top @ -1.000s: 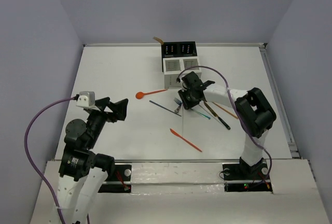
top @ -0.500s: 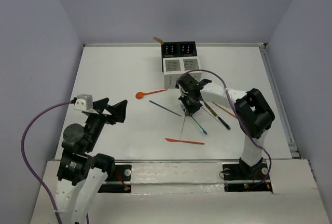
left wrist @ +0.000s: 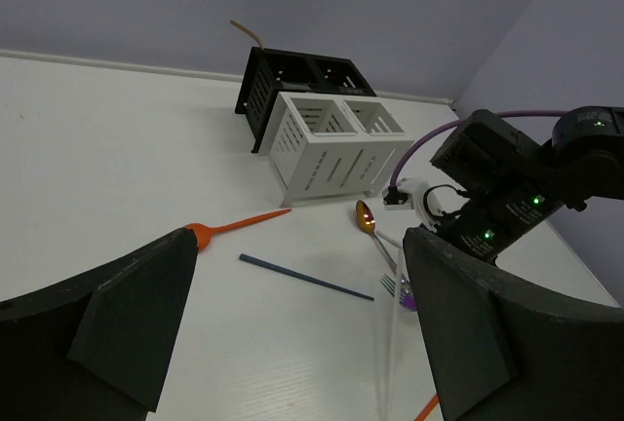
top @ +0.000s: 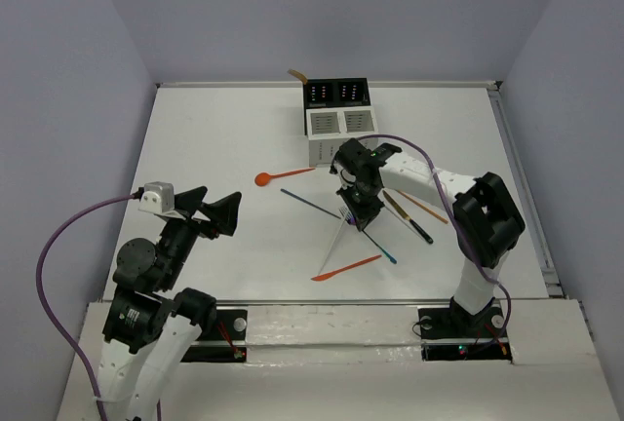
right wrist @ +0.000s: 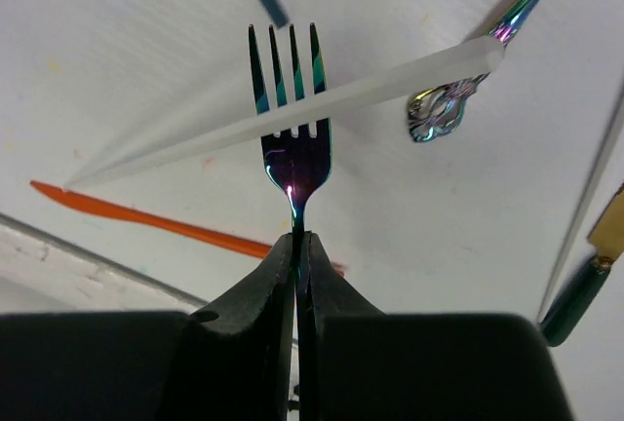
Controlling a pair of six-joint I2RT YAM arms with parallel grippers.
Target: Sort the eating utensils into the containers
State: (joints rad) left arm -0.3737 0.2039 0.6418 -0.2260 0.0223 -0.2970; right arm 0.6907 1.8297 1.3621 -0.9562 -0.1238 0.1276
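Right wrist view: right fingers (right wrist: 255, 296) pinch fork (right wrist: 292, 153), table edge (right wrist: 97, 255) nearby.

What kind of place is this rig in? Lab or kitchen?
Likely a robot lab cell, not a kitchen: white table boxed by plain walls, left arm and right arm bolted at its edge, perforated holders as props.

Iridescent rainbow fork (right wrist: 292, 153), orange knife (top: 346, 267), white and black slotted containers (top: 334, 121).

White table (top: 214, 148): containers (top: 338, 124), orange spoon (top: 286, 174), blue chopstick (top: 310, 204), orange knife (top: 346, 267).
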